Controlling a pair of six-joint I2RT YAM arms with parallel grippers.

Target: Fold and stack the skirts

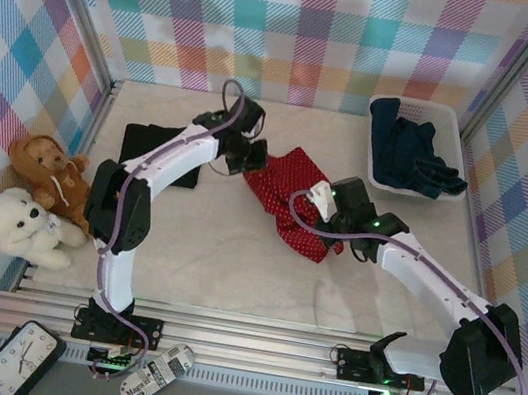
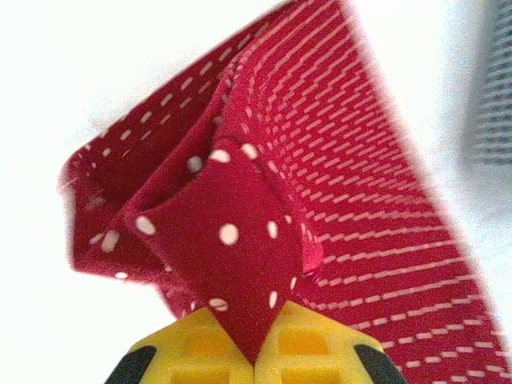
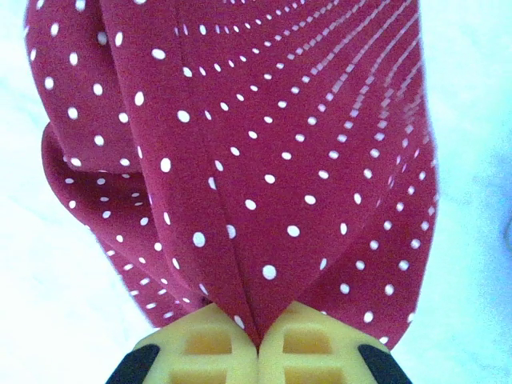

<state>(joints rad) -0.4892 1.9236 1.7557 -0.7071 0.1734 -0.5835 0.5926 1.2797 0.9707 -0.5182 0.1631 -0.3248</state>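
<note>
Pale worktop (image 1: 231, 273), plaid walls (image 1: 303, 22). Both pressed together, left tool (image 2: 254, 356) and right tool (image 3: 258, 340) each pinch the red dotted skirt (image 1: 291, 190). Skirt lies mid-worktop, long axis far-left to near-right.

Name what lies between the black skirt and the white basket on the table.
The red dotted skirt, pinched at either end by the left gripper and the right gripper, as the top external view shows.
</note>
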